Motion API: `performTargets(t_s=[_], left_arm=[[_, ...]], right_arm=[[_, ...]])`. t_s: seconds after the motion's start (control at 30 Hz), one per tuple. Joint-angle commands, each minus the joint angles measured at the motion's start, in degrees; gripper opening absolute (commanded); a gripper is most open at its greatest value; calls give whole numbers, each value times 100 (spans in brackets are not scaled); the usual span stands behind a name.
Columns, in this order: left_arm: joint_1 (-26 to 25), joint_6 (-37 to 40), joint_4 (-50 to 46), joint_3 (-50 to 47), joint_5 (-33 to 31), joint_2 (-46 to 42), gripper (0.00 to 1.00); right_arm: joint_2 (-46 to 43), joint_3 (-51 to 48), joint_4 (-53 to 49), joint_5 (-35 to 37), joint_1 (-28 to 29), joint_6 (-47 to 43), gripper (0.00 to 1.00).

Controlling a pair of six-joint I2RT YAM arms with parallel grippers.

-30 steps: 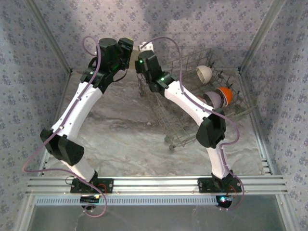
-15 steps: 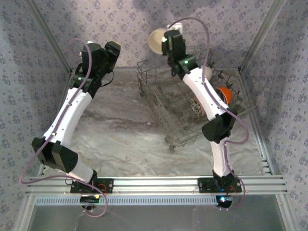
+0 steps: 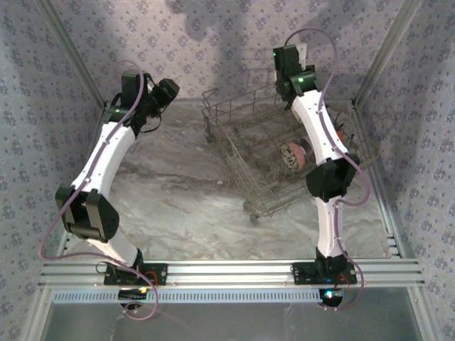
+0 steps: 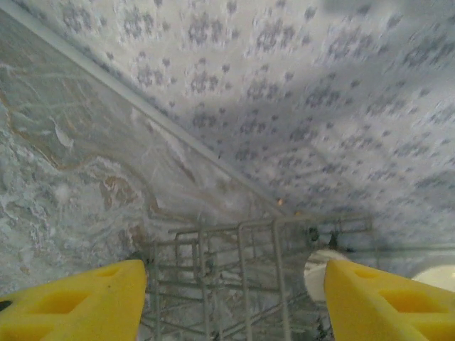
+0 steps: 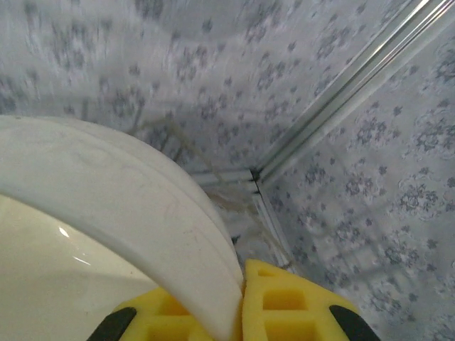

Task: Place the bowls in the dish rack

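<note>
Bowl [image 3: 290, 158] inside dish rack [image 3: 249, 153] — right of table [image 3: 178, 185]

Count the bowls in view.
2 certain. A white bowl sits clamped in the right gripper. A pink bowl, patterned inside, stands on edge in the dish rack. A pale round shape behind its wires may be another; the right arm may hide more.

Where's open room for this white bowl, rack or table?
Bare marble table lies between the left arm and the dish rack, plus along the near rail. The rack's far-left end looks empty for the white bowl. Crowded: its right end, around the patterned bowl beside the right arm.
</note>
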Motion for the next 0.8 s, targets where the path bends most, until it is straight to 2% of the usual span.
performTargets(t_s=[0.0,0.13,0.27,0.77], left_arm=[[6,560,-335,284,570,189,67],[6,693,-376,298,852,377,68],[-3,730,-397,278,994,494,68],[-3,989,-479,170,1050,490,69]], right_arm=[[164,104,-318,542,75,-163,0],[367,90,-507,794,96,-211,0],[392,-236,-282,1046,118,-442,0],[918,-44,-217,1725,164,-965,0]])
